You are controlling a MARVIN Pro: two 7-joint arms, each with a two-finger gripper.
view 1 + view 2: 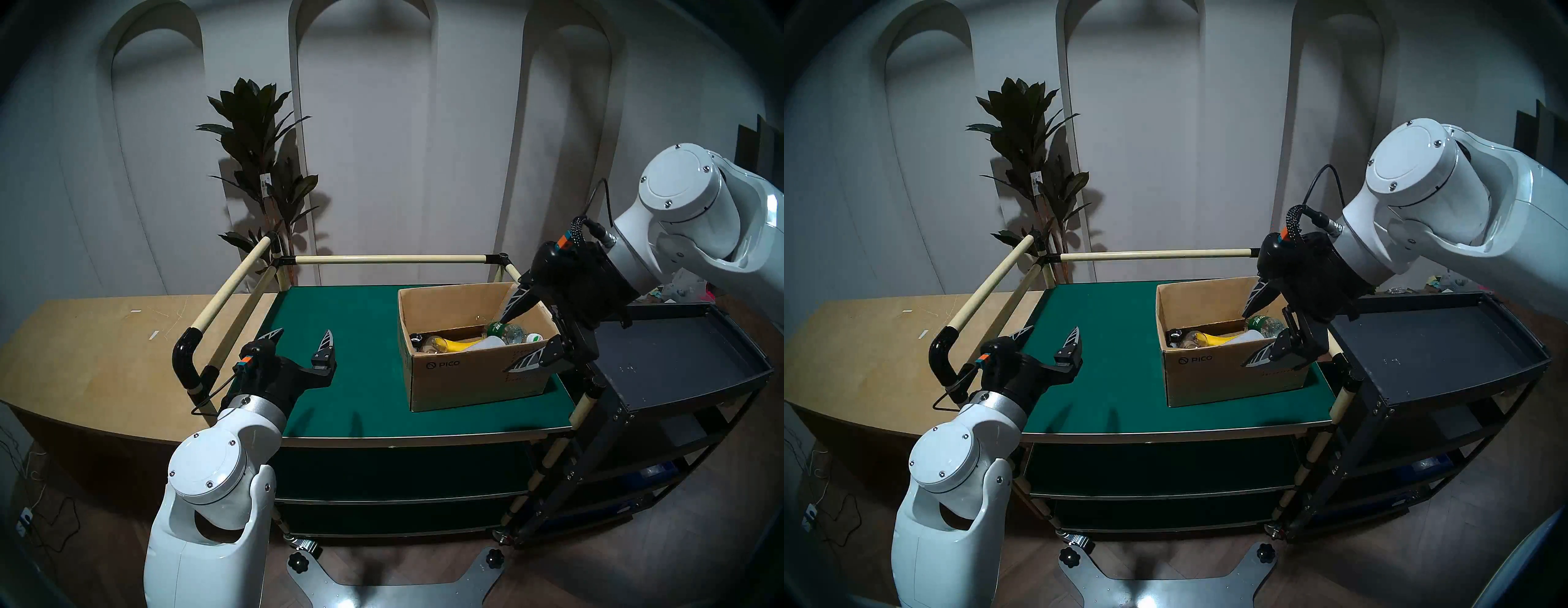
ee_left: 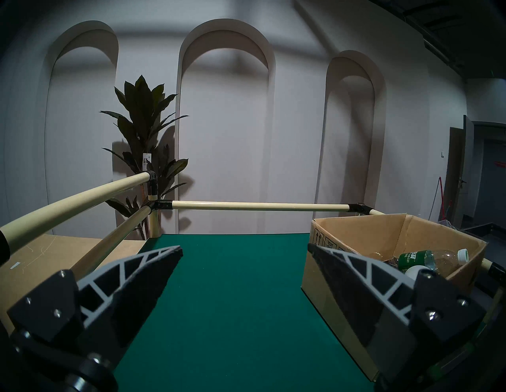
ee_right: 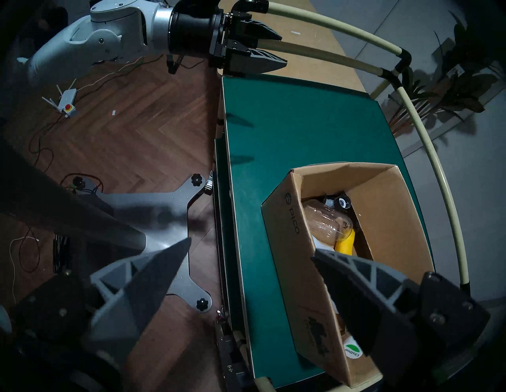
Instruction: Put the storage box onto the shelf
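The storage box (image 1: 458, 382) (image 1: 1208, 378) (image 2: 356, 232) (image 3: 383, 205), brown cardboard with a black "PICO" logo, stands open-topped on the right part of the shelf's (image 1: 360, 382) (image 1: 1115, 361) (image 2: 232, 301) (image 3: 287, 123) green top board. Plastic bottles and a yellow item lie inside. My right gripper (image 1: 503, 344) (image 1: 1243, 339) (image 3: 252, 247) is open at the box's right end, one finger over the inside, the other outside the near wall. My left gripper (image 1: 303, 335) (image 1: 1052, 331) (image 2: 243, 249) (image 3: 283, 49) hovers open and empty over the board's left part.
Cream tube rails (image 1: 390, 258) fence the shelf's back and left sides. A black metal tray cart (image 1: 670, 361) stands tight against the shelf's right side. A wooden counter (image 1: 85, 339) lies to the left and a potted plant (image 1: 259, 170) behind it.
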